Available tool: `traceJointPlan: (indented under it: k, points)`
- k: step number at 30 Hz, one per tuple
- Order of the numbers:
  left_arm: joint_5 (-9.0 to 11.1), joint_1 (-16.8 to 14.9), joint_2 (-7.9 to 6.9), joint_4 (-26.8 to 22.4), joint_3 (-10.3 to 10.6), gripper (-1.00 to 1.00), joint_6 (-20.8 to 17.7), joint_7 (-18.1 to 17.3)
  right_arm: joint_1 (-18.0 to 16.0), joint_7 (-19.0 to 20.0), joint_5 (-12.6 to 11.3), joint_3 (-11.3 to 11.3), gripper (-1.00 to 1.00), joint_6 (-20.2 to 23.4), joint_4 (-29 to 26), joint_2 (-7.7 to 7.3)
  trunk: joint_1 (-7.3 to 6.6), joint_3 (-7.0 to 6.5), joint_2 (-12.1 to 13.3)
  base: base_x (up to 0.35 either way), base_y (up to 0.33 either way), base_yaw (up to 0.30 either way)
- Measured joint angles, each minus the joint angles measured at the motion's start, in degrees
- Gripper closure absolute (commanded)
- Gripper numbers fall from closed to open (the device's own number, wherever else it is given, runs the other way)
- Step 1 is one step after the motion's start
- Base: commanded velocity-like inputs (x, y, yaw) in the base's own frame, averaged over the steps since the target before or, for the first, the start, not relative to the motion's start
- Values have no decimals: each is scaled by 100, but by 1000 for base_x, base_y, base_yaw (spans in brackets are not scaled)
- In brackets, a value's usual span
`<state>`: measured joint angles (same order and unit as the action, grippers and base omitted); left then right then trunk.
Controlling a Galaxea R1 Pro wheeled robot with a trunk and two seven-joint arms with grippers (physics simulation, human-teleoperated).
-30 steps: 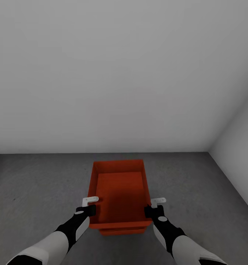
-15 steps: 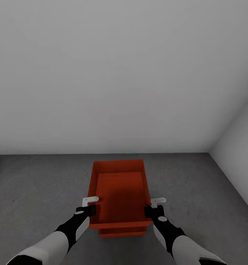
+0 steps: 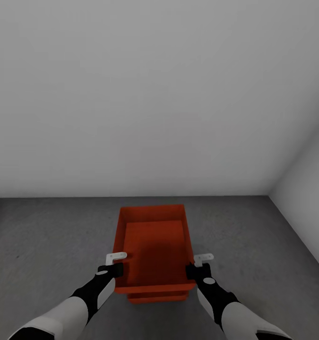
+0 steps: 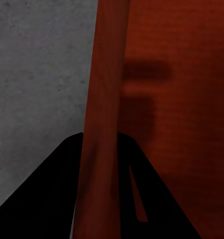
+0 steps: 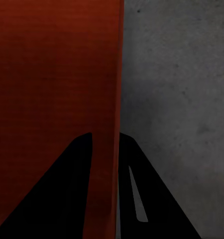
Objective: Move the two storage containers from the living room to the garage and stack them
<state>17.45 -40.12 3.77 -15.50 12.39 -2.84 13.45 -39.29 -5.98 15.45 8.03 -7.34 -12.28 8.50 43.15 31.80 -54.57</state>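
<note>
The plain white wall and dark grey mottled concrete floor of the garage frame 2 orange-red open-top plastic bins: against the wall, the upper bin now sits about as high as a second ago, a thin strip of the lower bin still peeks out beneath it and the stacking looks nearly finished. The left gripper and right gripper each straddle and pinch a side wall of the upper bin; no writing is visible.
</note>
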Motion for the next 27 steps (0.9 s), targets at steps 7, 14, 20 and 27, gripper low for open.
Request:
traceJointPlan:
  k: [7, 14, 20, 27]
  points:
    - [-1, 0, 0, 0, 0, 100, -1, 0, 0, 0, 0, 1, 100, 0, 1, 0, -2, 0, 0, -36, 0, 0]
    - [0, 0, 0, 2, 1, 100, -1, 0, 0, 0, 1, 2, 100, 0, 4, 0, -2, 0, 0, -3, 0, 0]
    - [-6, 0, 0, -1, -2, 100, -5, 1, 0, 0, -5, -2, 100, 1, 3, 0, -2, 0, 0, 0, 0, 0]
    - [-10, 0, 0, -6, -3, 100, -3, 0, 0, 0, -8, -2, 100, -6, 2, -1, 42, 35, -79, 0, 0, 0]
